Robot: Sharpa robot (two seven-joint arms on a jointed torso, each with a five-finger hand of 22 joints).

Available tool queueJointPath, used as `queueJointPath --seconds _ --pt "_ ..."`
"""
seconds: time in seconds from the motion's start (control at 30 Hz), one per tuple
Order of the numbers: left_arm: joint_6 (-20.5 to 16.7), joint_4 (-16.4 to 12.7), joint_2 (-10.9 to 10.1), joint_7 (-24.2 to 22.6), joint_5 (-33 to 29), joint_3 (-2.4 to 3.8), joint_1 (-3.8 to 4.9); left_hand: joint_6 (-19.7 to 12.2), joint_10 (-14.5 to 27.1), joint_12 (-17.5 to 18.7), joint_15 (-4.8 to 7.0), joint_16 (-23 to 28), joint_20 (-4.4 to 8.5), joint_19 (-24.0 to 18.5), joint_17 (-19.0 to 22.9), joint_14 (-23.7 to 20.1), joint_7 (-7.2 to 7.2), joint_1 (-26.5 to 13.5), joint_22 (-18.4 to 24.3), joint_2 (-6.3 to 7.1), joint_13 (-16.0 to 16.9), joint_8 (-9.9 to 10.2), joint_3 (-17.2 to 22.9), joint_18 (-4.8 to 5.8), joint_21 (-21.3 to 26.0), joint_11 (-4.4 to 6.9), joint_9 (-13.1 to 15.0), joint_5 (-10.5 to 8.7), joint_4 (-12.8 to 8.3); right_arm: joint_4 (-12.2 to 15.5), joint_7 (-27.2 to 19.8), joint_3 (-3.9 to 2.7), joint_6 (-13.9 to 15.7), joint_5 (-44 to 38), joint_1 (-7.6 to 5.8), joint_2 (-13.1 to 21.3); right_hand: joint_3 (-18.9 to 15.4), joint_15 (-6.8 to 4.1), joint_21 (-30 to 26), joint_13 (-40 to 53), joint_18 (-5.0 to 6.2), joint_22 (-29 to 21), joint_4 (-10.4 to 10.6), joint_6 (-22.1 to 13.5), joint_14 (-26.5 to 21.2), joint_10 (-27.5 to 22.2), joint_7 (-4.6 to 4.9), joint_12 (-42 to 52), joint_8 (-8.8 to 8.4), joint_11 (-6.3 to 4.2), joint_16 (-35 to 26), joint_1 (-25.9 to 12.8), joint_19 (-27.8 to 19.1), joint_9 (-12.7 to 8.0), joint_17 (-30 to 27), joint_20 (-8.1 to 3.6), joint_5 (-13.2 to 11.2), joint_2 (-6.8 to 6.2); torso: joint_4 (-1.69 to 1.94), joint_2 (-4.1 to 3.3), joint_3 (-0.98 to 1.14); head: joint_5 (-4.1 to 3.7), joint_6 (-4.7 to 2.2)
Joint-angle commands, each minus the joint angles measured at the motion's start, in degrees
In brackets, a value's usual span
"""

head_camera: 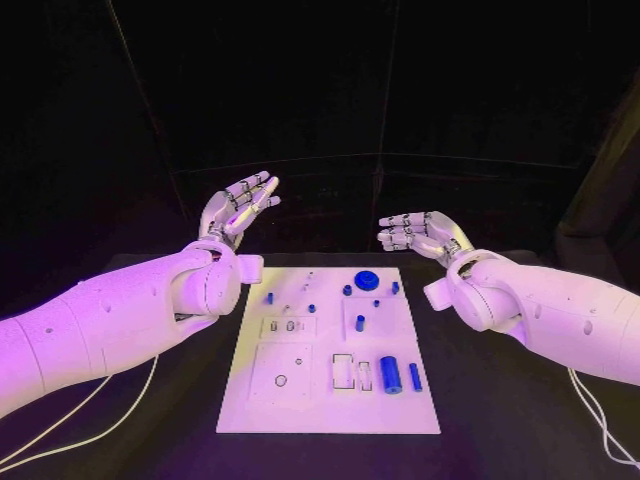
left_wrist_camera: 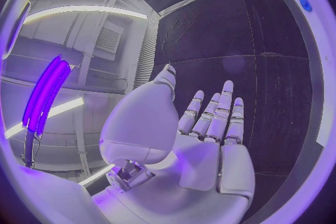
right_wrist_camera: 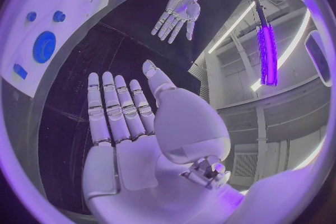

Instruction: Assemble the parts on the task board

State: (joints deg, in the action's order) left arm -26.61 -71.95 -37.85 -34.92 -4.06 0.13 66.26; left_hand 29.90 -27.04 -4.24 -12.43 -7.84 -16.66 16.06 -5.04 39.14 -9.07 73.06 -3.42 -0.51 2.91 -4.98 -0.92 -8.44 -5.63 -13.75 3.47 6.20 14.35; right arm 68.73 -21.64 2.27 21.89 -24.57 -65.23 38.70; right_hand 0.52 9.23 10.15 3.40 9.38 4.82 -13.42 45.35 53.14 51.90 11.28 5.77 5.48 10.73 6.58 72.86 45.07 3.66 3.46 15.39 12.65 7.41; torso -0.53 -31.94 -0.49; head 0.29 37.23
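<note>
Left hand, right hand raised, fingers extended, empty.

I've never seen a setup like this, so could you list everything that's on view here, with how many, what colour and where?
Table: one, black, under everything.
Task board: one, white plate, middle of the table, between the arms.
Round disc part: one, blue, far end of the board.
Cylinder parts: two, blue, lying at the board's near right.
Small parts: several, blue, scattered over the board; too small to count surely.
Cables: white, trailing on the table beside each arm.
Left hand: white, raised beyond the board's far left, holding nothing.
Right hand: white, raised beyond the far right, holding nothing.
</note>
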Motion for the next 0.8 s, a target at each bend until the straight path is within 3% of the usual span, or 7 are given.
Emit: queueJointPath --seconds 0.03,0.13,0.2,0.27,0.5,0.53,0.8 --pt "-0.1 -1.2 -0.9 -3.3 -2.1 0.06 0.15 8.6 -10.4 -1.5 0.28 -1.4 -0.12 10.0 -0.3 5.6 -5.60 1.6 -1.8 -0.54 0.5 -1.6 -0.2 -0.22 -4.1 0.20 0.6 0.08 -1.2 -0.1 -0.3 -0.07 1.3 -9.5 -0.57 0.1 1.4 -2.10 2.0 0.1 1.30 -0.2 -3.1 9.6 10.0 9.4 0.53 -0.7 -0.25 -1.70 0.0 1.7 6.9 0.1 0.2 -1.50 -0.6 -0.02 0.39 -1.05 -0.09 -0.33 -0.27" --pt "0.4 -2.7 -2.1 -3.4 -2.3 0.05 0.15 17.3 -21.6 -3.6 1.77 -2.6 -0.03 21.4 -0.5 10.8 -5.32 2.3 -3.6 -0.99 1.1 -3.2 -0.8 -1.51 -8.7 1.48 1.2 -0.07 -2.1 -0.3 0.8 -0.08 1.0 -14.1 -1.19 0.1 1.9 -2.61 2.4 0.2 1.26 -0.2 -3.2 10.7 11.4 10.9 0.28 -1.1 -0.56 -2.01 -0.3 1.8 8.2 0.1 0.2 -2.02 -0.6 -0.34 0.62 -1.94 -0.06 -0.50 -0.73" --pt "0.9 -3.9 -3.1 -3.6 -2.0 0.05 0.16 20.7 -25.1 -4.3 2.92 -3.5 0.59 25.8 -0.7 14.8 -4.71 3.1 -4.0 -1.28 1.1 -3.8 -1.0 -2.13 -10.4 2.30 1.3 -0.12 -3.1 -0.5 2.0 -0.09 1.2 -18.8 -1.71 0.0 2.8 -3.09 3.0 0.2 1.29 -0.1 -3.3 11.7 12.7 12.1 0.00 -1.3 -0.60 -2.48 -0.4 2.8 9.5 0.2 0.2 -2.64 -1.0 -0.53 0.72 -2.42 -0.07 -0.57 -0.86" --pt "1.7 -5.2 -4.2 -3.9 -0.7 0.04 0.16 22.4 -27.1 -4.4 3.67 -3.9 1.30 28.9 -0.7 17.3 -4.18 4.2 -4.1 -1.68 0.9 -3.9 -0.9 -2.24 -11.4 2.93 1.1 -0.09 -4.1 -0.6 3.3 -0.10 1.0 -24.4 -2.18 -0.1 4.2 -4.21 4.9 0.3 1.11 0.7 -3.3 13.2 14.8 14.2 -0.45 -1.0 -0.26 -3.21 0.0 5.2 12.5 0.3 0.3 -4.06 -2.3 -0.79 0.85 -2.91 -0.15 -0.72 -1.12" --pt "4.9 -9.8 -7.7 -3.9 3.2 0.04 0.15 26.2 -32.9 -4.5 5.54 -4.2 3.11 34.5 -0.9 23.4 -2.92 6.3 -3.4 -2.32 1.0 -3.6 -0.8 -2.24 -12.1 4.60 0.5 -0.16 -6.4 -0.9 10.2 -0.15 -2.7 -42.7 -3.95 -0.9 5.5 -5.79 9.4 0.2 1.10 2.8 -3.1 15.3 19.8 17.3 -1.05 -1.9 -0.81 -4.17 0.1 5.5 17.3 0.2 0.3 -6.43 -3.4 -2.60 1.62 -4.68 -0.27 -1.39 -1.76" --pt "5.3 -10.5 -8.2 -3.7 3.6 0.04 0.15 26.7 -33.8 -4.3 5.82 -4.1 3.37 35.3 -1.0 24.2 -2.77 6.5 -3.2 -2.47 1.0 -3.4 -0.8 -2.19 -12.0 4.82 0.4 -0.15 -6.6 -0.8 11.2 -0.16 -3.3 -45.3 -4.14 -1.0 5.5 -6.15 10.5 0.2 1.11 3.3 -3.1 15.6 21.0 17.8 -1.18 -1.9 -0.92 -4.36 0.4 5.2 18.2 0.2 0.3 -6.84 -3.4 -2.90 1.86 -5.19 -0.29 -1.65 -2.11" --pt "7.6 -15.5 -10.4 -2.8 4.9 -0.14 -0.05 27.7 -35.5 -3.8 6.24 -3.7 3.81 36.6 -1.2 25.7 -2.47 7.0 -2.7 -2.53 1.0 -2.9 -0.9 -2.23 -11.8 5.24 0.3 -0.22 -7.3 -0.5 17.5 -0.22 -8.1 -61.6 -4.86 -2.3 4.9 -8.36 17.5 0.1 1.15 6.9 -2.9 15.4 30.6 16.8 -1.92 -2.4 -1.90 -5.17 3.8 3.3 24.1 0.0 1.1 -9.61 -3.4 -5.05 3.08 -7.08 -0.41 -2.76 -2.62"
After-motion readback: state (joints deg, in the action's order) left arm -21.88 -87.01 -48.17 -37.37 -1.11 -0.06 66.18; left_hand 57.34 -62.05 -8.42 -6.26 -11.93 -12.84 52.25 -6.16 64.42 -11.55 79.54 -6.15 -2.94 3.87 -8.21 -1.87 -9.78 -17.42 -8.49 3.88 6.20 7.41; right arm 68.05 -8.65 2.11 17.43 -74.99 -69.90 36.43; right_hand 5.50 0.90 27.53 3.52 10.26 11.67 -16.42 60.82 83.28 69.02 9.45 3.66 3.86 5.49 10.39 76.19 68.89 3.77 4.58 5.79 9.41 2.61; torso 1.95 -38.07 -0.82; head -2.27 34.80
